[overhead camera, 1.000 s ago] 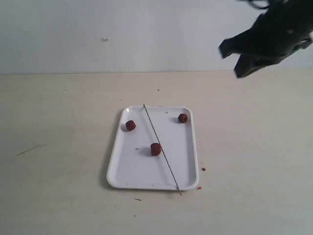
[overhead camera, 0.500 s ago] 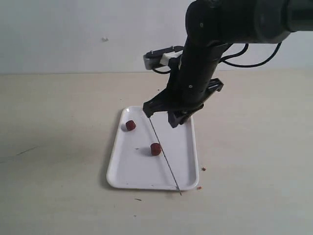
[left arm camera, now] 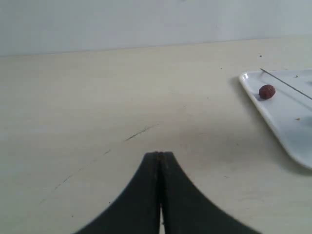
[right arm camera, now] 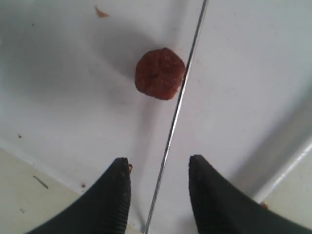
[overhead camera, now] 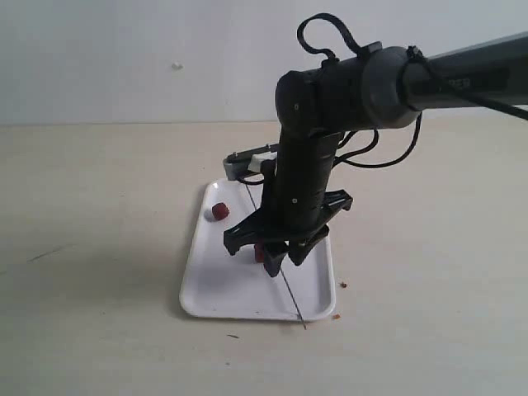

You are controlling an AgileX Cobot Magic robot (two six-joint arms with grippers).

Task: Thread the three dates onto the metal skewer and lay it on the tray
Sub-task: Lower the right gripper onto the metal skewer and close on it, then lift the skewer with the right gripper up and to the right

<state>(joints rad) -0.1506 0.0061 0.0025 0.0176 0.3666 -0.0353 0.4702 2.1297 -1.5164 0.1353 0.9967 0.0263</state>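
Observation:
The white tray (overhead camera: 193,276) lies mid-table with the thin metal skewer (overhead camera: 293,302) slanting across it. One date (overhead camera: 219,211) sits at the tray's back left. A second date (overhead camera: 259,252) peeks out under my right gripper (overhead camera: 283,262), and the third is hidden behind that arm. In the right wrist view the right gripper (right arm camera: 159,164) is open, its fingers straddling the skewer (right arm camera: 178,112) without touching it, with a date (right arm camera: 160,73) just ahead beside the rod. My left gripper (left arm camera: 159,155) is shut and empty over bare table, well away from the tray (left arm camera: 275,124) and a date (left arm camera: 266,91).
Reddish crumbs (overhead camera: 342,285) lie on the table off the tray's right front corner, and one crumb (right arm camera: 101,11) lies on the tray. A faint scratch (overhead camera: 49,252) marks the table at the left. A pale wall closes the back.
My right arm has swung down from the upper right to just above the tray's middle, and its jaws have gone from shut to open. It now hides one date. The left gripper is unchanged.

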